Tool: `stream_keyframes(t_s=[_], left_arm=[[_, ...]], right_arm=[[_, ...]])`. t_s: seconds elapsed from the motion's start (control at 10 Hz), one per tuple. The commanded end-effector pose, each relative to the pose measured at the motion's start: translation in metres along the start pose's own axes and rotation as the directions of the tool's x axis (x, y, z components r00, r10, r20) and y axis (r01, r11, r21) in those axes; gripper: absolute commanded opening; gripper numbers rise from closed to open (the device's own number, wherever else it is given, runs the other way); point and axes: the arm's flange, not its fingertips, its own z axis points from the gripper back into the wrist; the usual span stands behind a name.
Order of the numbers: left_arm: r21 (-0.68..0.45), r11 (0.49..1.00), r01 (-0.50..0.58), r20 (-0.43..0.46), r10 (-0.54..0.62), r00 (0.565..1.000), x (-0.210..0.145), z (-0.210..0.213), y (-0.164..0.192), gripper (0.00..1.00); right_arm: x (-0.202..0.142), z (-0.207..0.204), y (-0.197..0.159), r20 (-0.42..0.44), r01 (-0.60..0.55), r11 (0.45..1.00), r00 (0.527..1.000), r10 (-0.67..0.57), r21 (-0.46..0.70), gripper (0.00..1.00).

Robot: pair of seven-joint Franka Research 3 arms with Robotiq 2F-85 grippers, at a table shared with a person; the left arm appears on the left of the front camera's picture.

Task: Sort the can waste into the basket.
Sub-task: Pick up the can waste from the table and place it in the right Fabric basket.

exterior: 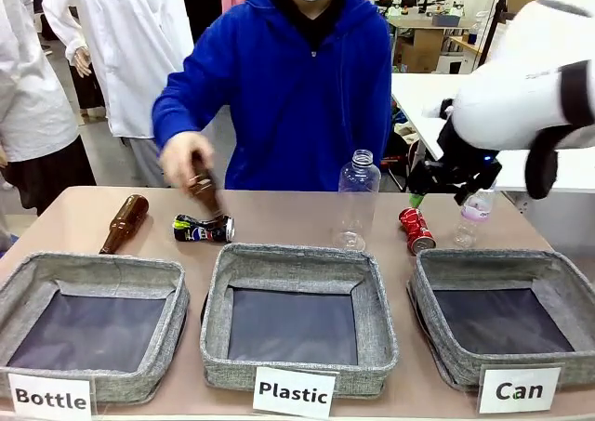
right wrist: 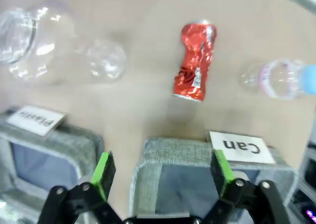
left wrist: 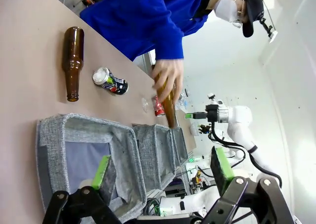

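Note:
The red can [exterior: 416,230] lies dented on the table just behind the Can basket [exterior: 423,286]. In the right wrist view my right gripper [right wrist: 162,174] is open, over the near rim of the Can basket [right wrist: 168,152], with the red can [right wrist: 194,61] beyond its fingertips. From the front, the right gripper [exterior: 429,190] hovers above the red can without touching it. The black can [exterior: 204,228] lies behind the Plastic basket, close to the person's hand. My left gripper [left wrist: 162,168] is open to the side of the Bottle basket [left wrist: 59,130], far from the black can [left wrist: 110,80].
The person's hand [exterior: 183,158] grips a brown bottle [exterior: 204,196] upright beside the black can. Another brown bottle [exterior: 124,223] lies at the left. A clear bottle [exterior: 357,201] stands mid-table and a small one [exterior: 475,215] right of the red can. The Plastic basket [exterior: 223,282] sits in the middle.

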Motion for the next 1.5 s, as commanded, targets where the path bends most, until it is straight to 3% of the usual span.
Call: stream_keyframes(t_s=[0.0, 0.2, 0.3, 0.4, 0.5, 0.9, 1.0, 1.4], left_arm=[[-0.024, 0.999, 0.024, 0.014, -0.024, 1.0, 0.001, 0.0, -0.001, 1.0], [0.0, 1.0, 0.0, 0.0, 0.0, 1.0, 0.0, 0.0, 0.0, 1.0], [-0.07, 0.989, 0.131, 0.081, -0.125, 0.989, 0.002, 0.045, -0.045, 1.0], [-0.142, 0.974, 0.179, 0.129, -0.161, 0.979, 0.005, 0.077, -0.077, 1.0], [-0.149, 0.97, 0.193, 0.155, -0.17, 0.973, 0.007, 0.094, -0.086, 1.0], [-0.174, 0.974, 0.145, 0.069, -0.135, 0.988, -0.004, 0.121, -0.087, 1.0], [-0.23, 0.968, 0.104, 0.032, -0.099, 0.995, -0.005, 0.117, -0.09, 1.0], [-0.205, 0.973, 0.103, 0.0, -0.106, 0.994, -0.017, 0.098, -0.094, 1.0]], right_arm=[[0.03, -0.02, 0.005, -0.058, 0.074, 0.996, 0.995, -0.077, -0.046, 1.0], [0.053, -0.062, -0.001, -0.085, 0.093, 0.994, 0.992, -0.098, -0.065, 1.0], [0.062, -0.081, -0.004, -0.111, 0.085, 0.994, 0.99, -0.091, -0.062, 1.0], [0.074, -0.099, -0.006, -0.123, 0.087, 0.993, 0.988, -0.097, -0.08, 1.0], [0.085, -0.117, -0.011, -0.122, 0.103, 0.989, 0.986, -0.115, -0.104, 1.0], [0.101, -0.152, -0.014, -0.129, 0.124, 0.98, 0.981, -0.145, -0.156, 1.0], [0.102, -0.16, -0.016, -0.143, 0.13, 0.978, 0.978, -0.154, -0.163, 1.0], [0.1, -0.164, -0.016, -0.142, 0.162, 0.973, 0.972, -0.186, -0.167, 1.0]])
